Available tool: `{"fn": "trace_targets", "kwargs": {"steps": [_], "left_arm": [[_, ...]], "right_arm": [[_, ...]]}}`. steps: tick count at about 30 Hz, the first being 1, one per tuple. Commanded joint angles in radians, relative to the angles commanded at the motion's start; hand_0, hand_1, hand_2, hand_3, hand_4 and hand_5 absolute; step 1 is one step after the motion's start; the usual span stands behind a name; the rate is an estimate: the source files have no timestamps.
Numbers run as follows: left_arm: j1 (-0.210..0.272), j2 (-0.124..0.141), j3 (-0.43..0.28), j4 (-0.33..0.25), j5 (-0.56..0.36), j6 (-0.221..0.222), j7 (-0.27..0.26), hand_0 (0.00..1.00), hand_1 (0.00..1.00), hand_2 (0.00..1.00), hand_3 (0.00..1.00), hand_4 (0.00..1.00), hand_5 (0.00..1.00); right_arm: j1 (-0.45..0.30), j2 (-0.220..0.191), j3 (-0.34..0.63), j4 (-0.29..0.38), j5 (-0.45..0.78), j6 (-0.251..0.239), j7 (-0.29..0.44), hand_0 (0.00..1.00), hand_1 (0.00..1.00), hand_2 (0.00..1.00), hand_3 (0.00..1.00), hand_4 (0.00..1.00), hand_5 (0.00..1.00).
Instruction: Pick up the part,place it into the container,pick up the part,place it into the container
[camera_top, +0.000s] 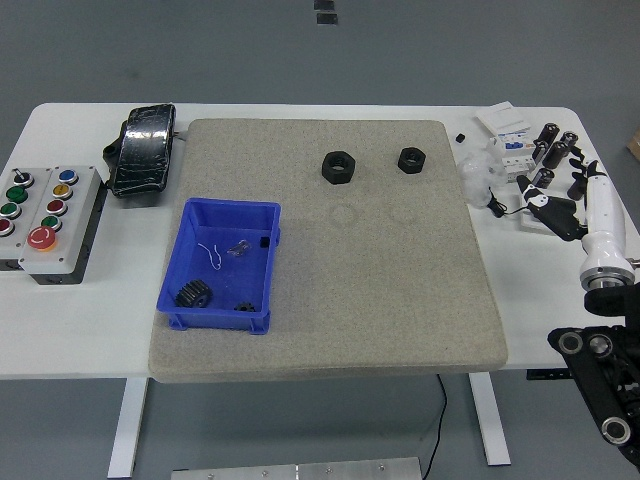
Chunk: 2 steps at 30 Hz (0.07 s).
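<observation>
Two black nuts (338, 166) (411, 159) lie far on a grey mat (400, 290) covering the white table (90, 320); blue bin (187, 258) near left. Right hand (572, 199) hovers empty, fingers relaxed, over the tabletop near its right edge.

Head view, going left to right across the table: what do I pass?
Button boxes → blue bin → larger black nut → smaller black nut → right hand, fingers open.

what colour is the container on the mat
Blue: the container shows plainly in the head view, at the mat's left side.
</observation>
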Motion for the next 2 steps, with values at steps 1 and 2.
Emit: {"fn": "trace_targets", "kwargs": {"steps": [1,2], "left_arm": [[-0.002,0.001,-0.002,0.000,0.003,-0.001,0.000,0.655,0.568,0.550,0.623,0.689,0.424],[-0.004,0.002,-0.001,0.000,0.002,-0.001,0.000,0.655,0.568,0.550,0.623,0.689,0.424]], "right_arm": [[-0.001,0.001,0.002,0.003,-0.018,0.006,-0.004,0.779,0.802,0.862,0.867,0.875,0.548],[-0.001,0.001,0.004,0.005,-0.028,0.011,-0.006,0.779,0.802,0.862,0.867,0.875,0.548]]}}
